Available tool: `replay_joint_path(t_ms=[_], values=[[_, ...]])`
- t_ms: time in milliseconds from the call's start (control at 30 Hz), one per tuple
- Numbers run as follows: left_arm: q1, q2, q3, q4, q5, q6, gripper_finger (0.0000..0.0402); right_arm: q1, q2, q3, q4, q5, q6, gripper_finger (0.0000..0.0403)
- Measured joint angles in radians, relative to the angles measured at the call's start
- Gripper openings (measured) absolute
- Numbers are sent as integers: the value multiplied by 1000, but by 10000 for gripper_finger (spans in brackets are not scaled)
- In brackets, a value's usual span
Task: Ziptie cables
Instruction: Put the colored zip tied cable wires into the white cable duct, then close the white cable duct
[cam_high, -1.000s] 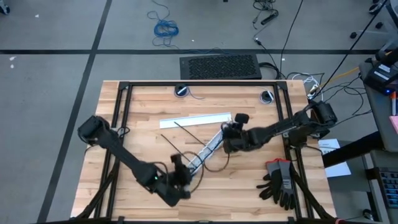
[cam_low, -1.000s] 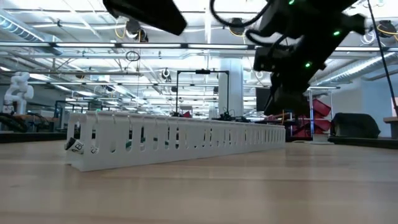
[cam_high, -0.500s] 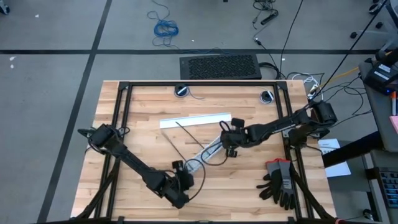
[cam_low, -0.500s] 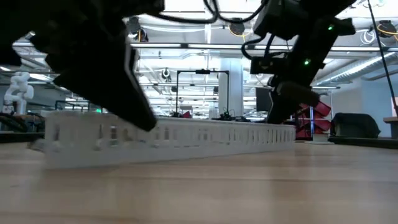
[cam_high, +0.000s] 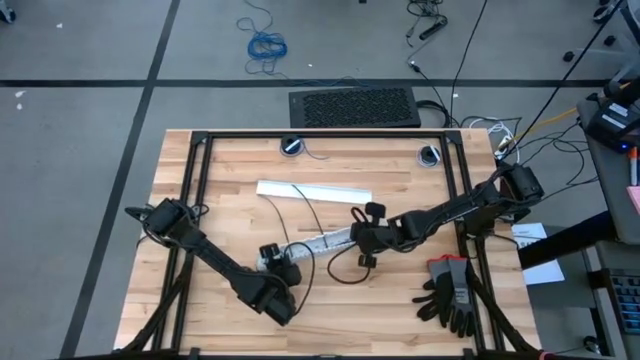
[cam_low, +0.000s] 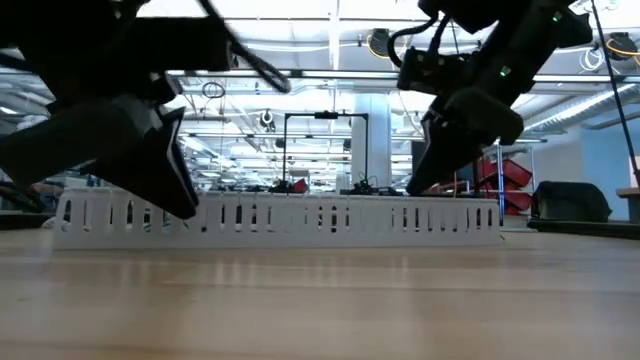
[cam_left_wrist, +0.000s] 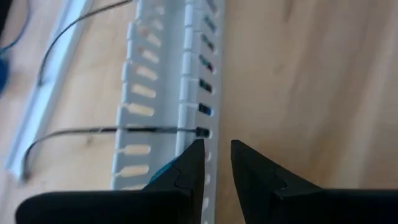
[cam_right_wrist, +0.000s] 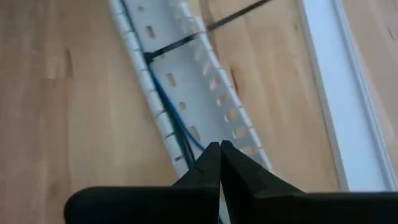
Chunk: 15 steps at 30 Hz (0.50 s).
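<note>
White slotted duct (cam_high: 322, 241) mid-table; gloves (cam_high: 450, 292) at table's right edge.
</note>
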Motion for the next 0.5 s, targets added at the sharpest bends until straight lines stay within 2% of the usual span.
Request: replay_joint_path(t_ms=[167,367,433,500], values=[[-2,0,0,-150,-28,-105,79,0,0,0,9,-27,3,0],[-31,0,0,-252,-41,-186,79,0,0,0,30,-26,1,0],[-49,0,0,-311,-58,-237,79,2,0,0,73,9,-17,0],[-80,0,0,-351,-90,-302,79,11,-7,0,99,94,-48,3]])
